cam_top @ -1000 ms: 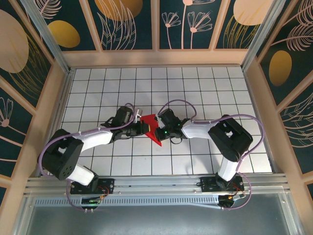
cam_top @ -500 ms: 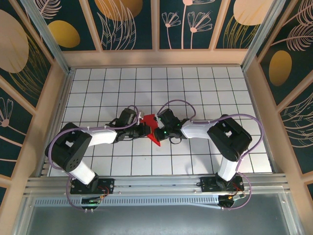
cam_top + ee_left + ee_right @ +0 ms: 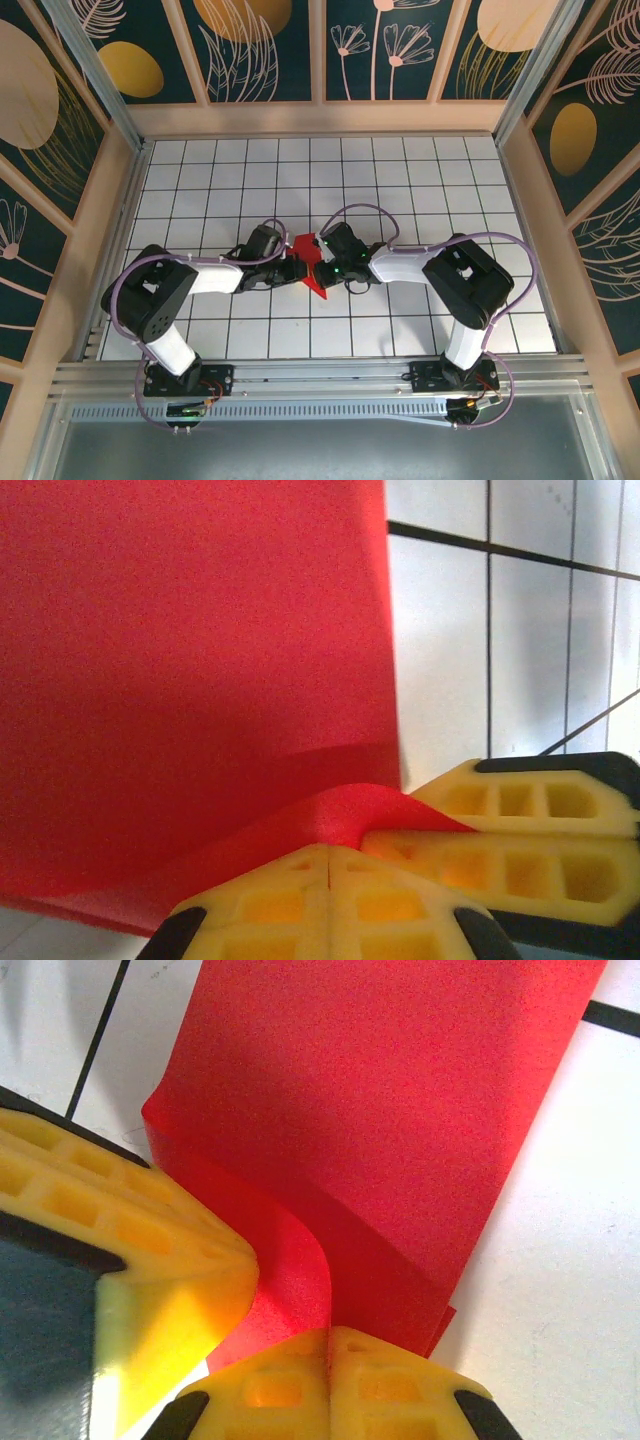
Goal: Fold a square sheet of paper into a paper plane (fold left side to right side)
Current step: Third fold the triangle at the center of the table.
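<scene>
The square sheet of paper is bright red and lies folded into a small pointed shape on the white grid table, its point toward the near edge. My left gripper meets it from the left and my right gripper from the right. In the left wrist view my left gripper is shut, its tips against a raised flap of the paper, with the right fingers beside it. In the right wrist view my right gripper is shut at a curled flap of the paper, with the left fingers alongside.
The white grid table is walled by wooden rails at the left, back and right. Both arms reach inward over the middle tiles, and their bases sit on the metal rail at the near edge.
The left arm's elbow has swung right and its gripper has come down lower at the paper. The red shape shows narrower between the two grippers. The right arm has barely moved.
</scene>
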You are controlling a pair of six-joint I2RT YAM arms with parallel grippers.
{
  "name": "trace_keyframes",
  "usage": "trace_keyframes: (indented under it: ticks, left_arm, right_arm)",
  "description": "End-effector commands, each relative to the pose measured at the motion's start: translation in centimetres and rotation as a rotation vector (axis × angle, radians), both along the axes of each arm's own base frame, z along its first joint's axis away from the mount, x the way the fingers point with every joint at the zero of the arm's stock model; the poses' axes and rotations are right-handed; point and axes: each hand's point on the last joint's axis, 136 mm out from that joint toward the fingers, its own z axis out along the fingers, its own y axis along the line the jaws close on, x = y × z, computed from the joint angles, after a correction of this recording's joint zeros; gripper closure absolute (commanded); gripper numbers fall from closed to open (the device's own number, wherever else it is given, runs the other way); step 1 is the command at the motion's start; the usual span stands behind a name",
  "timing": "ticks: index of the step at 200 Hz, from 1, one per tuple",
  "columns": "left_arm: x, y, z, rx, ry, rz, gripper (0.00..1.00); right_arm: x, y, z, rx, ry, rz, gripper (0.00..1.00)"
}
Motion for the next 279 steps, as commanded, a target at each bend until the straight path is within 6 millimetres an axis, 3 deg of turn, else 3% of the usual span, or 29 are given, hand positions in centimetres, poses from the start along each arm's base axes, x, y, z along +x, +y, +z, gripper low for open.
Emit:
trace_keyframes:
  ticks: [1,43,52,88,165,209,232,266,279]
  left_arm:
    - [-0.3,0.2,-0.8,0.008,-0.001,0.001,1.00]
    - [-0.5,0.7,-1.6,0.035,0.006,0.009,1.00]
    - [-0.8,1.1,-2.9,0.065,0.034,0.011,1.00]
    - [-1.3,2.0,-4.1,0.121,0.056,0.016,1.00]
    - [-2.2,2.9,-5.6,0.165,0.095,0.021,1.00]
    - [-2.1,2.8,-5.5,0.161,0.093,0.021,1.00]
    - [-2.0,2.7,-5.4,0.159,0.090,0.020,1.00]
    - [-1.9,2.7,-5.3,0.159,0.085,0.022,1.00]
    - [-1.9,2.8,-5.3,0.161,0.087,0.026,1.00]
  right_arm:
    - [-2.7,-2.2,-3.9,-0.129,0.116,0.013,1.00]
    - [-2.7,-2.2,-3.8,-0.129,0.115,0.011,1.00]
    - [-2.7,-2.2,-3.8,-0.129,0.115,0.010,1.00]
    - [-1.9,-1.5,-2.4,-0.094,0.091,0.000,1.00]
    - [0.6,-1.3,2.7,-0.015,0.011,-0.071,0.69]
    - [0.8,-3.3,5.9,0.026,-0.002,-0.135,0.59]
    - [-0.5,-3.2,7.3,0.080,0.033,-0.110,0.66]
    - [-3.7,-1.2,7.2,0.205,0.203,-0.041,1.00]
    - [-4.6,-0.4,6.6,0.226,0.248,-0.029,1.00]
